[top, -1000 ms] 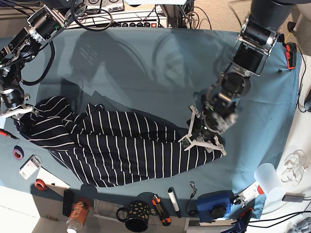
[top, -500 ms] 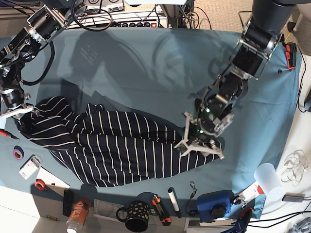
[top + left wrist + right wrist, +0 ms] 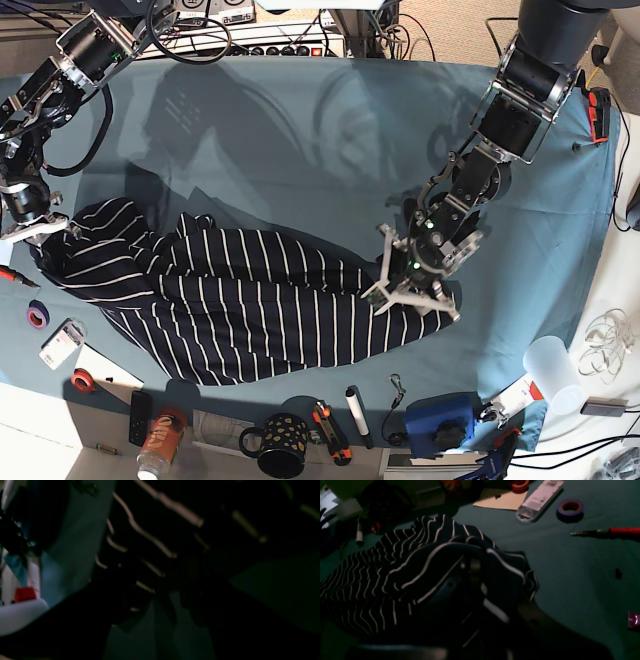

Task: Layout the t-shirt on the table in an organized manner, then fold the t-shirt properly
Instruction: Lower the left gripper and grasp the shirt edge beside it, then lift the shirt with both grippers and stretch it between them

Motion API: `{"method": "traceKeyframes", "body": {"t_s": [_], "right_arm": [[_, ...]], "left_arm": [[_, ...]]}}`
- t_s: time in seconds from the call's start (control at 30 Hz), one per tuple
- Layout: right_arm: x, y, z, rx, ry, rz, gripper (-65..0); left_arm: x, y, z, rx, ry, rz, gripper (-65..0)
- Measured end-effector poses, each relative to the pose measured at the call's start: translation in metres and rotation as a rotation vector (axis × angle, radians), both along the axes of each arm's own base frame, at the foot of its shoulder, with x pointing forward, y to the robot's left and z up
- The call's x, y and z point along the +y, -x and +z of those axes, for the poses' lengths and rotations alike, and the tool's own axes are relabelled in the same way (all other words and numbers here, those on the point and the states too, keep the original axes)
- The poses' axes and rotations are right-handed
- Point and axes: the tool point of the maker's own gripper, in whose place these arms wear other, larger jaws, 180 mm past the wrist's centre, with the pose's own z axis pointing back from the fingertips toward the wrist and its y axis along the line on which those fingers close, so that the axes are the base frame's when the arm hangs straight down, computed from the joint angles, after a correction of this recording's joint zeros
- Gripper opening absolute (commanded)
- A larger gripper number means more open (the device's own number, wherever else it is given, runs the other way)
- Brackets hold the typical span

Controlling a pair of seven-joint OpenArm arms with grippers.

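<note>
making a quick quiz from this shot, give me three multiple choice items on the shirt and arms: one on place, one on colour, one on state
1. Where is the left gripper?
A. at the shirt's end nearest the blue case
B. on the mug
C. off the table

2. What colour are the shirt's stripes?
A. red
B. white
C. yellow

3. How does the shirt lie?
A. neatly folded
B. hanging off the table
C. rumpled, stretched between the right gripper and the left one

Answers:
1 A, the base view shows it at that hem.
2 B, thin white lines on navy.
3 C, wrinkles run across it.
</note>
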Motion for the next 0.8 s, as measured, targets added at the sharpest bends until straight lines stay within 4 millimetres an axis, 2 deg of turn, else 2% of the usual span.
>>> {"method": "traceKeyframes", "body": {"t_s": [0.13, 0.2, 0.3, 0.43, 0.53, 0.6, 0.7, 0.8], "right_arm": [[0.001, 0.002, -0.005, 0.029, -0.004, 0.005, -65.0], [0.002, 0.004, -0.01, 0.059, -0.007, 0.01, -65.0], [0.004, 0.007, -0.016, 0.096, -0.012, 0.017, -65.0], [0.004, 0.008, -0.019, 0.115, -0.015, 0.02, -65.0], [0.001, 0.003, -0.008, 0.047, -0.003, 0.007, -65.0], [-0.006, -0.001, 0.005, -0.004, 0.022, -0.005, -65.0], [-0.023, -0.016, 0.028, -0.038, 0.094, -0.05, -65.0], [-0.029, -0.043, 0.056, -0.068, 0.143, -0.026, -65.0]], "left_arm": [[0.009, -0.008, 0.007, -0.044, 0.007, 0.065, -40.4], [0.006, -0.011, 0.01, -0.049, 0.02, 0.067, -47.4], [-0.005, -0.016, 0.018, -0.041, 0.093, 0.074, -64.3], [-0.02, -0.023, 0.031, -0.058, 0.134, 0.067, -65.0], [-0.018, -0.027, 0.034, -0.038, 0.112, 0.09, -65.0], [-0.004, -0.035, 0.041, -0.051, 0.101, 0.17, -65.0], [0.015, -0.054, 0.072, -0.108, 0.118, 0.279, -65.0], [0.028, -0.071, 0.115, -0.15, 0.199, 0.349, -65.0]]}}
